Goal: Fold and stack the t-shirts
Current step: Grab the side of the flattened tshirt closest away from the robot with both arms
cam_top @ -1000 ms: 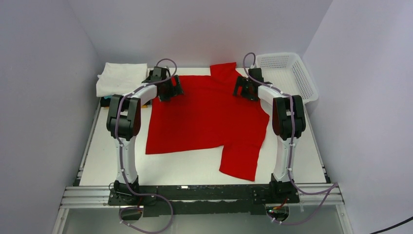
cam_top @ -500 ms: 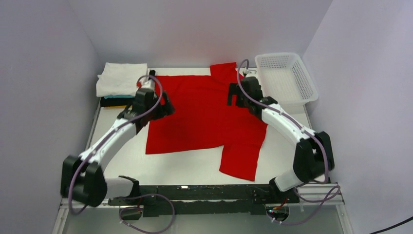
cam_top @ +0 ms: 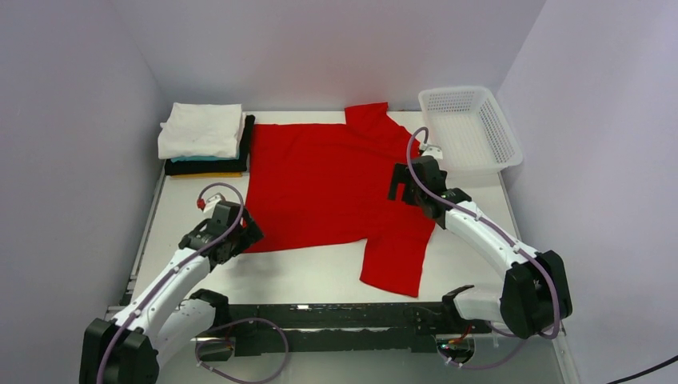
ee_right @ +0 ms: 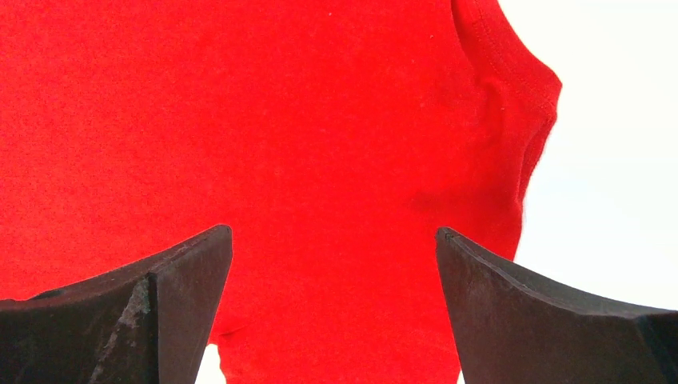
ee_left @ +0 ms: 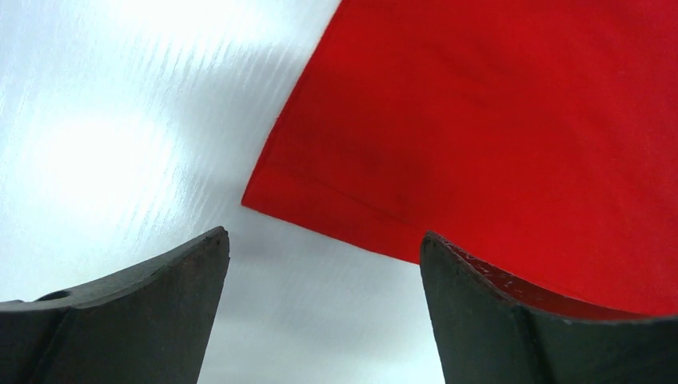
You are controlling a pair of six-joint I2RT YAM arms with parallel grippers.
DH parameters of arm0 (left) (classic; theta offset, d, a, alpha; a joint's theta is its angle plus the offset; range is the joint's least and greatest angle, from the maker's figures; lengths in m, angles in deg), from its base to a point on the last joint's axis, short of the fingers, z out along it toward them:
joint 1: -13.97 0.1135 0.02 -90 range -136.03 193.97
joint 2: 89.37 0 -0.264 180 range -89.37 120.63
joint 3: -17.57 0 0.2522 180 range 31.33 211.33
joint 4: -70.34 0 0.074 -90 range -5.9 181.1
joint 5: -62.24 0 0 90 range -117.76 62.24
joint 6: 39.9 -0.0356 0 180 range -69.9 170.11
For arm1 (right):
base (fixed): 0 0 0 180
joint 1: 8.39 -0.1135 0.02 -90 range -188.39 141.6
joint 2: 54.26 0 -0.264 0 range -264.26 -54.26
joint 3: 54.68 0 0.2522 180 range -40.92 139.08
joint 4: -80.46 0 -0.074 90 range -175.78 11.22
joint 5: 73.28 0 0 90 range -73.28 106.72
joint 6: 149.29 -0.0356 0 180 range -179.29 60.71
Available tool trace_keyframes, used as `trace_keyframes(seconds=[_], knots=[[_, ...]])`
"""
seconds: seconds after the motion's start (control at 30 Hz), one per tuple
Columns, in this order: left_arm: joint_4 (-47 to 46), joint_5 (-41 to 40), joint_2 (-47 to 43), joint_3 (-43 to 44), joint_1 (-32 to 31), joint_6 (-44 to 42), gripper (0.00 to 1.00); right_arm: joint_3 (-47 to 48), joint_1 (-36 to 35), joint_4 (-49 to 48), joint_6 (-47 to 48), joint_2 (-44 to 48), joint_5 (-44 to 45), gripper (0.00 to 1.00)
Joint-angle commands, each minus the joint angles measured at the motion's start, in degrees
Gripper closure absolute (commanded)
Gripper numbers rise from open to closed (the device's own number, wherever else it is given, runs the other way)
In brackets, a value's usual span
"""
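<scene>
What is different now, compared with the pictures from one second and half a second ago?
The left gripper drew back from the far left edge of the red shirt to its near left corner. The right gripper came nearer along the shirt's right side. Both are open; nothing was grasped or let go. The shirt, the stack of folded shirts and the basket stayed as they were.

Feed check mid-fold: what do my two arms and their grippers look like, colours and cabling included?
Both the left arm and right arm have white curved links with black joint housings. A thin purple-grey cable loops along each. The left gripper and right gripper each carry two dark, matte, wedge-shaped fingers.
</scene>
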Motion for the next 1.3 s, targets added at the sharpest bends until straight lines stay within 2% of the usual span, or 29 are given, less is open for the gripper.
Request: trace_keyframes(seconds=[0.0,0.17,0.3,0.4,0.53,0.67,0.73,0.8,0.87,1.0,1.1,1.27], knots=[[1.7,-2.2,4.9,1.0,0.1,2.6,0.12,-0.2,0.0,0.8,-0.5,0.7,1.1,0.0],[1.5,-3.5,9.0,1.3,0.2,2.9,0.23,-0.6,0.0,1.1,-0.2,0.2,1.7,0.0],[-1.7,-4.2,10.4,-0.4,0.5,4.0,0.26,-0.5,0.0,1.5,-0.1,0.2,1.5,0.0],[-5.8,-2.7,11.5,-1.4,1.0,4.0,0.34,-0.9,0.0,1.3,-0.3,0.4,1.2,0.0],[-6.4,-2.0,13.8,-0.9,1.2,3.7,0.43,-0.9,0.0,2.2,-0.3,0.1,1.9,0.0],[-7.6,-1.5,15.7,-1.4,1.2,3.9,0.47,-1.0,0.0,2.8,-0.7,-0.2,3.0,0.0],[-8.2,-1.4,16.7,-1.4,1.6,3.8,0.56,-0.8,0.0,3.0,-0.8,-0.4,3.0,0.0],[-8.9,-0.8,17.6,-1.2,1.8,3.4,0.58,-0.6,0.1,3.3,-0.8,-0.3,3.1,0.0],[-8.9,-0.6,18.3,-0.9,1.8,3.1,0.66,-0.5,-0.1,3.8,-1.0,-0.2,3.4,0.0],[-8.1,-1.1,18.4,-0.6,2.0,3.3,0.99,-0.3,0.0,6.2,-1.0,1.0,3.2,0.0],[-8.6,-0.8,17.5,-0.7,2.0,2.9,1.0,0.9,0.0,11.9,-2.3,1.9,1.8,0.0],[-9.4,0.1,16.4,-1.0,2.0,1.9,1.0,-0.6,-2.9,22.3,-0.8,3.5,-7.3,0.03]])
